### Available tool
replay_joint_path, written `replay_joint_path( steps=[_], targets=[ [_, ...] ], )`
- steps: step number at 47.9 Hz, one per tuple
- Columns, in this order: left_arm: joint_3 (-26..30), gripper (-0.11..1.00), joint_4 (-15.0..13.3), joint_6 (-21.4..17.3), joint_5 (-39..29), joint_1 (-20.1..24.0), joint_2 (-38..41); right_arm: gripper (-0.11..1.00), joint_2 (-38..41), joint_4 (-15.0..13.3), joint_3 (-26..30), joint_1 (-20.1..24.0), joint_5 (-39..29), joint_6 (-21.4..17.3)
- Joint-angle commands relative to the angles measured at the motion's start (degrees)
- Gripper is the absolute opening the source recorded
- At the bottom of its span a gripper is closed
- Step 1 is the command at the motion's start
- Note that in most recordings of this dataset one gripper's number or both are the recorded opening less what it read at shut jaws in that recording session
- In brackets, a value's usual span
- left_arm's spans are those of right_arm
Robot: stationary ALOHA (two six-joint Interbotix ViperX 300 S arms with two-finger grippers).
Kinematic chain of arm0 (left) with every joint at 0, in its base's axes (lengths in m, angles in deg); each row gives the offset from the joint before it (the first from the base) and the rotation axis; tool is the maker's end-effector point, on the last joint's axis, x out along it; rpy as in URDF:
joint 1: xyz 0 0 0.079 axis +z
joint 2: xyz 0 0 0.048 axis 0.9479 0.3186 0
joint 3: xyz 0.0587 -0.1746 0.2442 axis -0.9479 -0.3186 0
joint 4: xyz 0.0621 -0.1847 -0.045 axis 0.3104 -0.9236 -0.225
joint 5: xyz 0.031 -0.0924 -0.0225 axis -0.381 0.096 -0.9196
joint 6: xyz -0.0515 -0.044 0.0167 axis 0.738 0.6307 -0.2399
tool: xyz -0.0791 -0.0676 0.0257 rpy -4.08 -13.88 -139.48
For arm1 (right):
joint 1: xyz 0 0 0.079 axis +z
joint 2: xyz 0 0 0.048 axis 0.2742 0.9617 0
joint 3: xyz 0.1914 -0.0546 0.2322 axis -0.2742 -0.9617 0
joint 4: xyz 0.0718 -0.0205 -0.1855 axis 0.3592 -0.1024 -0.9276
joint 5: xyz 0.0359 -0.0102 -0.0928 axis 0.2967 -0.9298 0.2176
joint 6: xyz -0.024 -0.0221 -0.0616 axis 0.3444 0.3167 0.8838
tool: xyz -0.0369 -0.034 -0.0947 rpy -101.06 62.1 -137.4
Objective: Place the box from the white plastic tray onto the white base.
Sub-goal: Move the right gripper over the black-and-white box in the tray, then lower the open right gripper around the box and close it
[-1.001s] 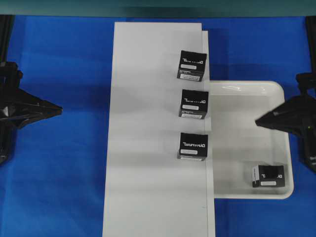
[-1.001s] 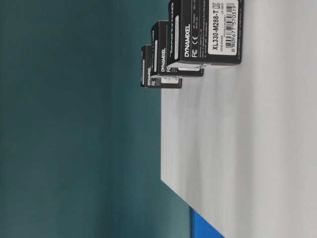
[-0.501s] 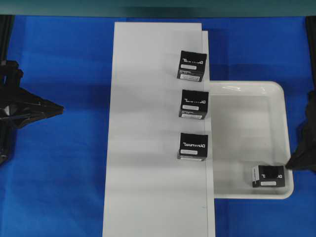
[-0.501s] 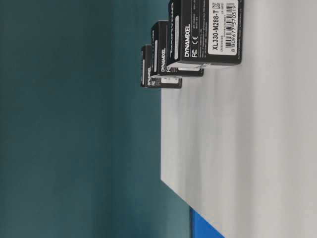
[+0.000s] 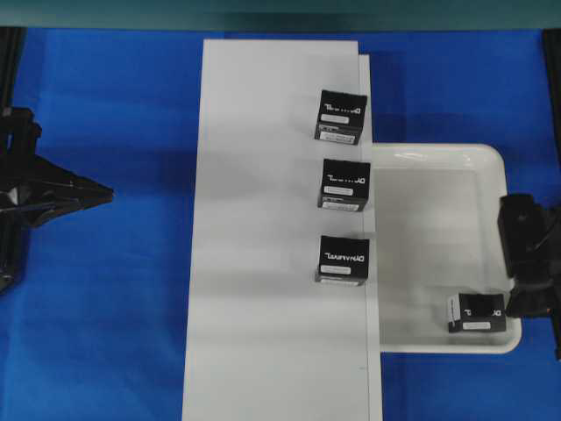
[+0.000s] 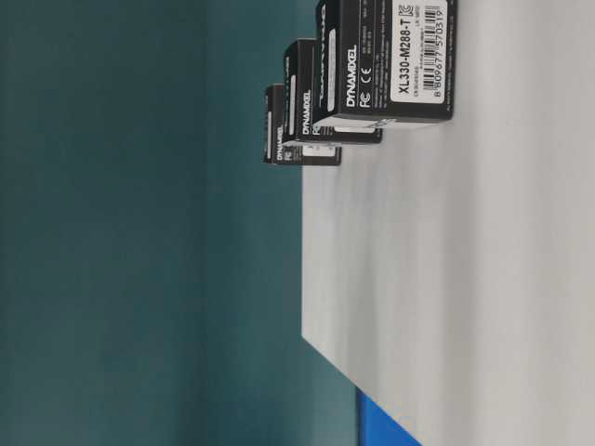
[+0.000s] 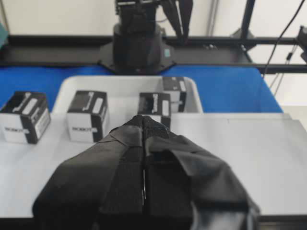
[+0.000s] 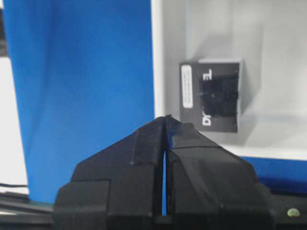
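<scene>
We see the small black box [image 5: 477, 312] sitting flat in a corner of the shiny white tray [image 5: 438, 254]. The long flat white base [image 5: 263, 263] lies just beside the tray.

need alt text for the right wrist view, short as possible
The right gripper, shut and empty, hangs over blue table just outside the white plastic tray. Beyond its tips a small black box with white lettering and a white label lies inside the tray near the rim.
</scene>
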Motion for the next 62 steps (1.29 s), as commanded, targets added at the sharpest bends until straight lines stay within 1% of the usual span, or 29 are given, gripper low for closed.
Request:
replay_joint_path(
  steps=[1, 8, 12, 14, 19, 23, 25, 28, 32, 37, 43, 47, 53, 62],
  targets=[
    [1.5, -0.07, 0.2, 0.1, 0.3, 0.1, 0.4, 0.00, 2.3, -0.4, -0.4, 0.2, 0.4, 0.2],
    [1.5, -0.07, 0.1, 0.1, 0.3, 0.1, 0.4, 0.07, 4.7, -0.4, -1.7, 0.2, 1.6, 0.4],
    [1.5, -0.07, 0.1, 0.1, 0.3, 0.1, 0.4, 0.17, 5.4, -0.2, -2.7, 0.2, 4.1, 0.3],
    [1.5, -0.07, 0.1, 0.1, 0.3, 0.1, 0.4, 0.26, 5.5, -0.1, -3.2, 0.3, 5.4, 0.2],
    [1.5, -0.07, 0.1, 0.1, 0.2, 0.2, 0.4, 0.57, 6.4, 0.5, -4.3, 0.6, 7.2, -0.1],
    [1.5, -0.07, 0.1, 0.1, 0.3, 0.3, 0.4, 0.81, 7.3, -0.2, -4.7, 2.3, 6.9, 0.1],
    [1.5, -0.07, 0.1, 0.1, 0.2, 0.4, 0.4, 0.91, 8.0, -1.0, -4.8, 2.8, 6.4, -0.1],
    [1.5, -0.07, 0.1, 0.1, 0.3, 0.4, 0.4, 0.98, 8.9, -1.5, -5.0, 2.8, 6.6, -0.3],
    [1.5, -0.07, 0.1, 0.1, 0.2, 0.4, 0.4, 1.00, 10.0, -2.2, -5.0, 2.7, 6.8, -0.4],
    [1.5, -0.07, 0.1, 0.1, 0.2, 0.7, 0.4, 1.00, 11.9, -4.0, -5.3, 2.6, 6.9, -0.8],
    [1.5, -0.07, 0.1, 0.1, 0.2, 1.1, 0.4, 1.00, 13.4, -6.9, -5.3, 2.5, 8.1, -2.9],
    [1.5, -0.07, 0.1, 0.1, 0.2, 1.2, 0.4, 1.00, 13.9, -8.2, -5.2, 2.5, 9.3, -4.8],
    [1.5, -0.07, 0.1, 0.2, 0.3, 1.3, 0.4, 1.00, 14.3, -8.3, -5.4, 2.6, 10.5, -6.0],
    [1.5, -0.07, 0.1, 0.2, 0.2, 1.3, 0.4, 1.00, 15.8, -8.2, -5.4, 2.9, 11.1, -6.0]
  ],
)
